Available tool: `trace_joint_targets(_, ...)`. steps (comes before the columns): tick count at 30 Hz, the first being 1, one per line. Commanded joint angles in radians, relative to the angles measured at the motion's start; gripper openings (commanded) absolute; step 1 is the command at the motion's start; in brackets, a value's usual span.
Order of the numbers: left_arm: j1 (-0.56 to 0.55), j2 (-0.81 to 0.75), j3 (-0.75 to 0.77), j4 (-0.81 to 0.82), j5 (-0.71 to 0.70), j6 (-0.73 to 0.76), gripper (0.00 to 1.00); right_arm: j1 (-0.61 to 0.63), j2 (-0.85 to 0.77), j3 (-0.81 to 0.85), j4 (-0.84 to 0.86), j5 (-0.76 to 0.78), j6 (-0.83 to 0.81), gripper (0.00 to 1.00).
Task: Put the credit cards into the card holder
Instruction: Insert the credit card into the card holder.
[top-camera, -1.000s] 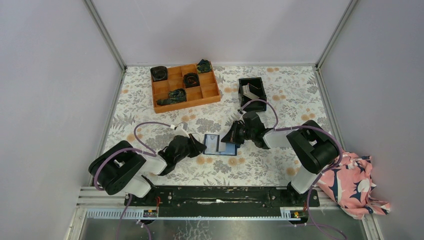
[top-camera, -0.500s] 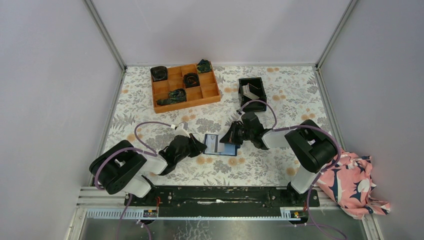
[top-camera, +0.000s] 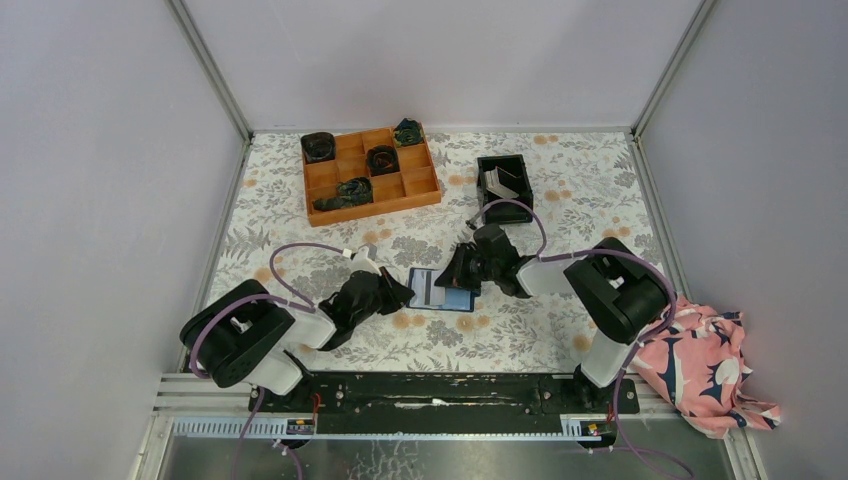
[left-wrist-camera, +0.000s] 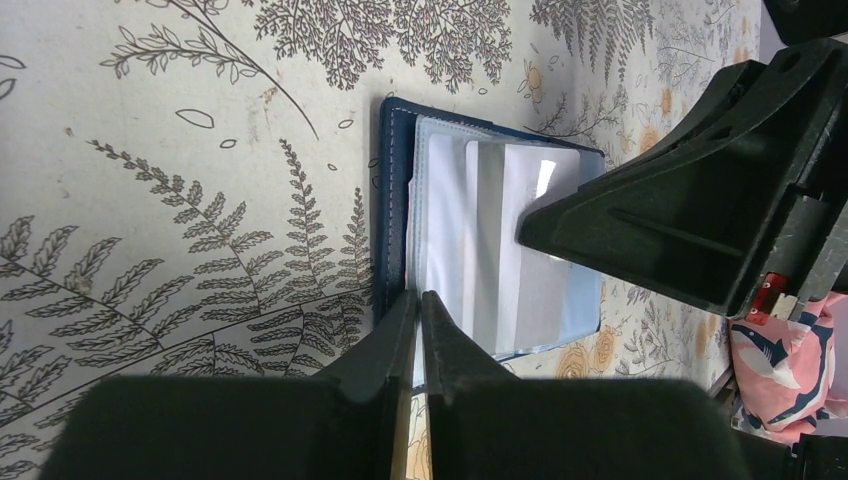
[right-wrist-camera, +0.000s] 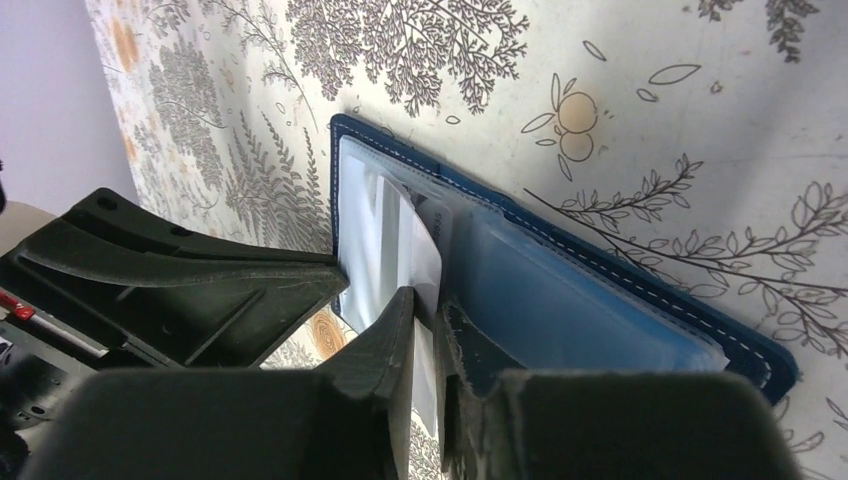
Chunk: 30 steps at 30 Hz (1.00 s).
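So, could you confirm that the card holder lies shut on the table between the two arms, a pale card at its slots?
Not shut: the card holder lies open, inside up, as the right wrist view shows. The rest holds: on the table between the arms, pale card at its slots.

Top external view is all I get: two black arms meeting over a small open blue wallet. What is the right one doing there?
Observer: Its wrist camera shows a pale card between the right jaws, with its far end apparently slipped under the card holder's clear sleeve.
Operator: And the left one?
Observer: The left wrist camera shows the left jaws almost closed, pinching the card holder's edge on that arm's own side.
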Motion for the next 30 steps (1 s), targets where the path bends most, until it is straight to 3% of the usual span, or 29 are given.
trace_joint_targets(1,-0.017,0.017,0.006,0.005,0.005,0.012,0.10,0.035,-0.025,0.022,-0.186,0.091,-0.071,0.20)
trace_joint_targets(5,-0.017,0.012,0.003,0.003,-0.001,0.009,0.10,0.036,-0.063,0.044,-0.254,0.130,-0.103,0.28)
trace_joint_targets(22,-0.018,0.037,-0.005,0.031,0.006,-0.002,0.08,0.036,-0.208,0.060,-0.310,0.175,-0.145,0.39)
trace_joint_targets(27,-0.017,0.042,-0.008,0.034,0.003,-0.004,0.08,0.036,-0.243,0.039,-0.323,0.217,-0.149,0.38)
trace_joint_targets(30,-0.017,0.049,-0.008,0.037,0.005,-0.005,0.08,0.036,-0.261,0.025,-0.325,0.241,-0.150,0.32)
